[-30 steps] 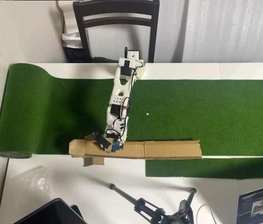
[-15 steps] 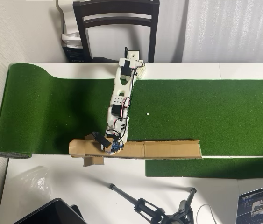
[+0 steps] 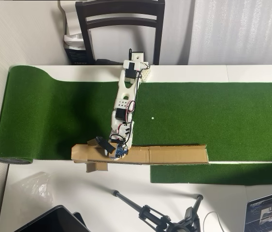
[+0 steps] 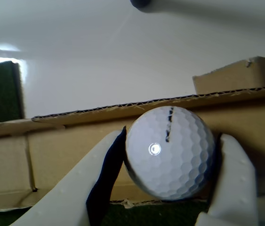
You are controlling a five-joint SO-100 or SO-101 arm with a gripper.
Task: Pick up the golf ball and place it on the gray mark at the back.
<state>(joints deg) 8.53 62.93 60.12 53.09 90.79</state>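
One golf ball [image 4: 170,150] is present, white and dimpled, pinched between the two white fingers [image 4: 231,188] of the end effector [image 4: 167,188], which press against its left and right sides in the wrist view. The ball carries a short dark marking near its top (too blurred to read as lettering). No legible brand or label appears on any item in either view. Directly behind the ball runs one brown cardboard strip [image 4: 66,150], its corrugated upper edge showing; the gray mark cannot be made out in either view. In the overhead view, one white arm [image 3: 122,104] reaches from the far edge of the worktop [image 3: 126,188] across one green turf mat [image 3: 213,121], its end effector [image 3: 107,149] over the left portion of the cardboard strip [image 3: 174,155]. One tiny white dot [image 3: 152,117] sits on the turf just right of the arm. One dark chair [image 3: 120,21] stands behind the worktop; one tripod [image 3: 160,215] lies at the near edge.
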